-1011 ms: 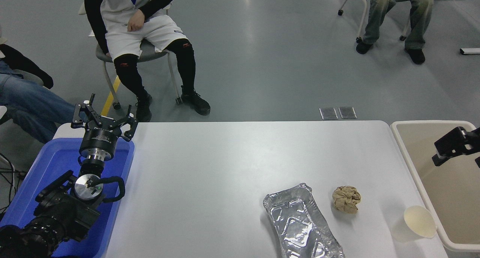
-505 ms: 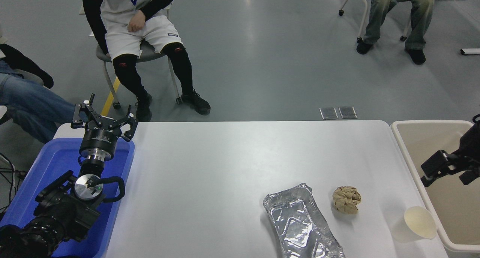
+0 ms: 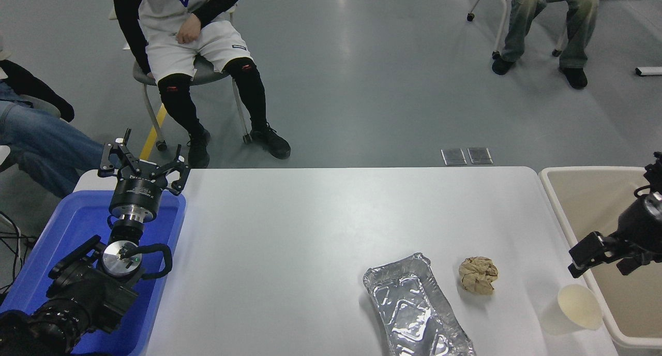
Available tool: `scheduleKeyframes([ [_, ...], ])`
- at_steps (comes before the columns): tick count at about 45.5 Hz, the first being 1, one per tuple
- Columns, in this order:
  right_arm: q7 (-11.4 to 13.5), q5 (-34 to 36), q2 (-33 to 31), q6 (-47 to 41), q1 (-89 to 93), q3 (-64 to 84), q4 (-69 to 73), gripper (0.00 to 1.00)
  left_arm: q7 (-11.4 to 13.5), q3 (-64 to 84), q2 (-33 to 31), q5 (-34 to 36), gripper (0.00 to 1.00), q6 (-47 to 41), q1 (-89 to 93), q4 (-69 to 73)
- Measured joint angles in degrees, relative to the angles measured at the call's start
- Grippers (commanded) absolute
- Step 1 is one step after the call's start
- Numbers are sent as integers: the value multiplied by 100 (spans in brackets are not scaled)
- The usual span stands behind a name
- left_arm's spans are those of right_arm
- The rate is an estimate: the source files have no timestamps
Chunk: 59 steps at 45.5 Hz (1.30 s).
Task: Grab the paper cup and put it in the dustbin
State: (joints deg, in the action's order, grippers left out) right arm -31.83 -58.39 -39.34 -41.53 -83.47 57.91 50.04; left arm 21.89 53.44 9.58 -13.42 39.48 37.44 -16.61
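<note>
Right gripper (image 3: 600, 256) hovers above plain paper cup (image 3: 573, 308) — apparently open.

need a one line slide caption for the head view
Right black gripper hovers over the beige plastic dustbin's rim, above a cream paper cup lying on the white table.

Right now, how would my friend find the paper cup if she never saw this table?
Look at the white table, near its right front corner beside the beige dustbin. The paper cup lies there on its side. It is smooth and cream-white, unlike the crumpled brown paper ball and shiny foil tray.
</note>
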Motion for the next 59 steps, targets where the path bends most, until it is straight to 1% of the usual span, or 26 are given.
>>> scheduleKeyframes([
  [10,217,-313,-98,51,390,-543,-146,100,0,0,0,0,99,4,0,0],
  [25,328,-635,-246,247,764,-882,-203,100,0,0,0,0,99,6,0,0],
  [35,417,-710,-340,428,1048,-1098,-223,100,0,0,0,0,99,7,0,-1],
  [41,644,-691,-415,613,1400,-1536,-266,100,1,0,0,1,99,7,0,-1],
  [45,889,-678,-455,768,1670,-1854,-285,100,1,0,0,0,99,7,0,-1],
  [49,1059,-659,-478,860,1829,-2053,-299,100,1,0,0,-3,99,7,0,-1],
  [56,1248,-639,-501,955,2007,-2271,-304,100,1,0,0,-2,99,7,0,-1],
  [59,1284,-623,-510,971,2039,-2312,-302,100,1,0,0,-2,99,7,0,-1],
])
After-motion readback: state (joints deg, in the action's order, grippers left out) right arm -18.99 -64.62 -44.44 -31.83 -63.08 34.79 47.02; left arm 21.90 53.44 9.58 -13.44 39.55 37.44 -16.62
